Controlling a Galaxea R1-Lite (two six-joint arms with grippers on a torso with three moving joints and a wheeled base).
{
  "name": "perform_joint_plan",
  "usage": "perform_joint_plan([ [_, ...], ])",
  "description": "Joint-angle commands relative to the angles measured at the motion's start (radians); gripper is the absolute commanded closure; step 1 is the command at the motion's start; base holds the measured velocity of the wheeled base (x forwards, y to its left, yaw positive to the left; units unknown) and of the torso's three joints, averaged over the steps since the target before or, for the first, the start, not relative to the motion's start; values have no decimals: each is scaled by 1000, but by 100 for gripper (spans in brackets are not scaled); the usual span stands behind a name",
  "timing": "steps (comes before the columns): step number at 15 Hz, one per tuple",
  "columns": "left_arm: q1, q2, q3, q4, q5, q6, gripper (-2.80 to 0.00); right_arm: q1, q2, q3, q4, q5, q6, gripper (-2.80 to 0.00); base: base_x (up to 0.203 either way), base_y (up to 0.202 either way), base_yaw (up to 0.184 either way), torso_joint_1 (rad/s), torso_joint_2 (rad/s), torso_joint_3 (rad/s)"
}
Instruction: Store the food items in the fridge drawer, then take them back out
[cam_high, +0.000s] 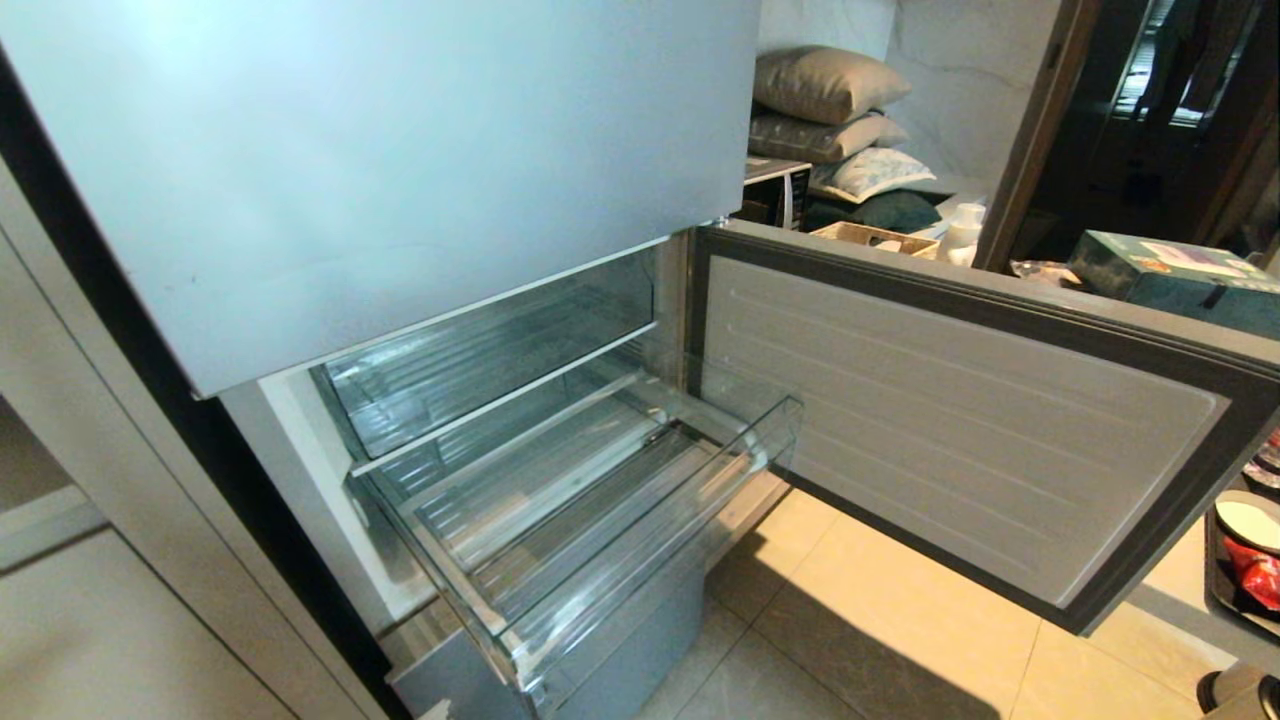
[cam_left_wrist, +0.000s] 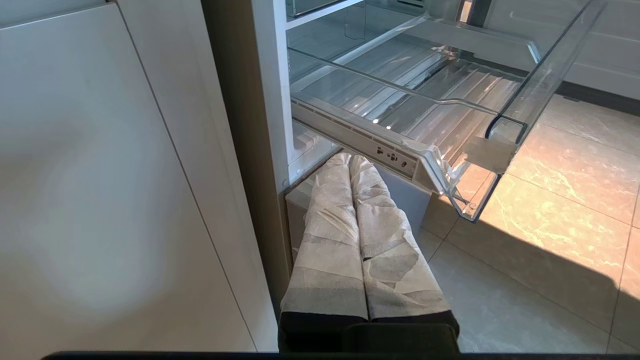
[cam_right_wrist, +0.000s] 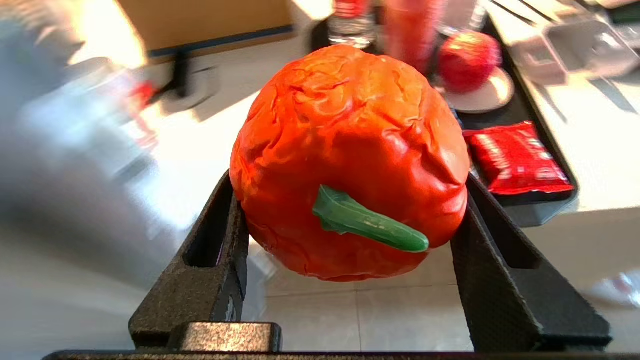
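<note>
right tool clamped on red pepper, stem facing back | fridge drawer pulled open, empty, well off, nowhere in right wrist view | left tool shut, parked under drawer

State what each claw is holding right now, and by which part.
The right claw grips the bright red tomato-like piece across its body, one finger on each side, green stem facing the camera. The left claw is shut and holds nothing.
</note>
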Motion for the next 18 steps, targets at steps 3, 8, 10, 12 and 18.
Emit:
perform_joint_plan([
  [3, 1, 2, 0, -1, 0, 0, 0, -93, 195, -85, -19, 8, 1, 0, 0, 0, 0, 0, 0, 0],
  [8, 1, 2, 0, -1, 0, 0, 0, -189, 313, -162, -37, 89, -9, 0, 0, 0, 0, 0, 0, 0],
  [10, 1, 2, 1, -1, 0, 0, 0, -213, 350, -158, -59, 149, -12, 0, 0, 0, 0, 0, 0, 0],
  [12, 0, 1, 0, -1, 0, 0, 0, -217, 410, -167, -103, 160, -12, 0, 0, 0, 0, 0, 0, 0],
  [18, 0, 2, 0, -1, 0, 0, 0, -219, 660, -383, -138, 223, -27, 0, 0, 0, 0, 0, 0, 0],
])
